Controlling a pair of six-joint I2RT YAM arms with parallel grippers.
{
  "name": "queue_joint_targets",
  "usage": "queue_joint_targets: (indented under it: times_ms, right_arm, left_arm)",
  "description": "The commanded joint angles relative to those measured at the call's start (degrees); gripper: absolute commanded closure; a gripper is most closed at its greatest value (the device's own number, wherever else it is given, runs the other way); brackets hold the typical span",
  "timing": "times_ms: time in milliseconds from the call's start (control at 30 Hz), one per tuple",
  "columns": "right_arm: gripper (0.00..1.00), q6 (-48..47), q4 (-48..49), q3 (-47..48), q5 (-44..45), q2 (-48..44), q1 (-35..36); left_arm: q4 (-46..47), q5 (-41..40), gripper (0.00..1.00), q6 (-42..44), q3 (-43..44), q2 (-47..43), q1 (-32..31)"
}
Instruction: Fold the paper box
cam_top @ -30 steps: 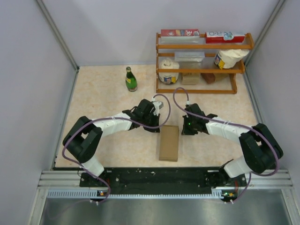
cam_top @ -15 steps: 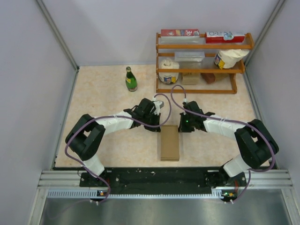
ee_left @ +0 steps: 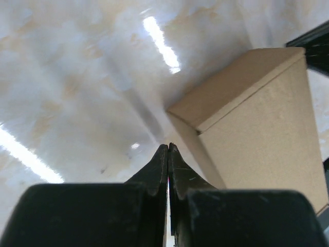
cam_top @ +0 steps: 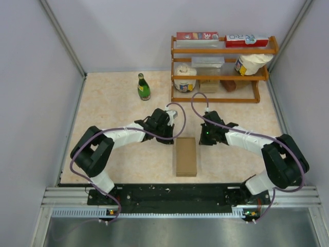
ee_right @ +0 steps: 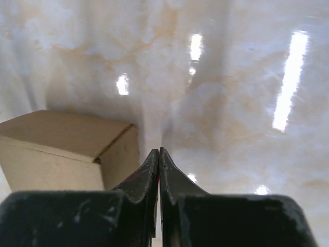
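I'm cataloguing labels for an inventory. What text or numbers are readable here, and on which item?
"30": on the red printed carton atop the wooden rack.
Blurred, unreadable: big letters on the white, red and blue carton beside it.
Too small: the label on the green glass bottle.
No print: the plain brown cardboard box.

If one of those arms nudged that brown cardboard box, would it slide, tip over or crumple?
Probably slide: the paper box lies flat on its broad face, so tipping seems unlikely, and the table looks glossy. Being thin plain cardboard, it is likely light. A hard squeeze might dent its walls, since it appears folded and hollow.
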Motion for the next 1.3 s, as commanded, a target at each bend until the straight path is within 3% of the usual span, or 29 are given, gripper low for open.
queue_joint_targets:
  times_ms: [0,67,167,200,233,333,367,467,600,800,1000,1267]
  right_arm:
    - [1.0,1.32,-7.44,2.73,10.8,-4.94,-0.8]
    - [0.96,0.79,-9.03,2.64,12.56,-6.87,-1.6]
    - [0.85,0.53,-11.23,2.55,16.42,-10.91,-2.57]
    - [0.78,0.44,-11.5,2.46,17.83,-12.49,-2.83]
    - [0.7,0.18,-11.76,2.29,19.75,-13.98,-2.92]
    - [0.38,-0.61,-11.67,1.5,24.42,-18.29,-3.62]
    - [0.32,-0.27,-11.67,1.23,25.48,-19.61,-4.49]
    - [0.27,-0.35,-10.28,0.0,26.02,-22.69,-7.65]
    - [0.19,-4.82,-4.65,-2.55,19.61,-26.29,-10.65]
    - [0.16,-13.61,8.07,-8.07,9.94,-30.94,-11.09]
    - [0.16,-14.85,22.06,-18.27,10.01,-40.7,-11.18]
    - [0.16,-13.54,18.48,-21.44,17.04,-49.32,-11.18]
  left_arm:
    - [-0.65,-7.17,0.96,-1.3,-1.93,-6.56,2.87]
    - [-2.49,-10.06,0.79,-1.48,-2.11,-8.58,3.93]
    - [-4.34,-13.5,0.61,-0.95,-2.03,-11.57,5.33]
    - [-4.96,-14.2,0.51,-0.69,-1.94,-12.71,5.77]
    - [-5.4,-14.73,0.35,0.01,-1.59,-13.59,6.12]
    - [-8.38,-20.34,0.29,0.98,-0.27,-16.23,7.0]
    - [-9.18,-22.1,0.27,0.98,0.25,-16.94,7.35]
    - [-10.41,-26.24,0.2,0.98,0.7,-19.92,8.93]
    - [-9.19,-29.58,0.15,0.72,-1.67,-26.33,11.39]
    - [-5.33,-30.74,0.12,1.24,-8.34,-39.07,12.28]
    - [-4.52,-35.03,0.09,2.39,-13.1,-47.7,12.28]
    - [-7.78,-38.29,0.07,-0.42,-15.2,-51.83,12.37]
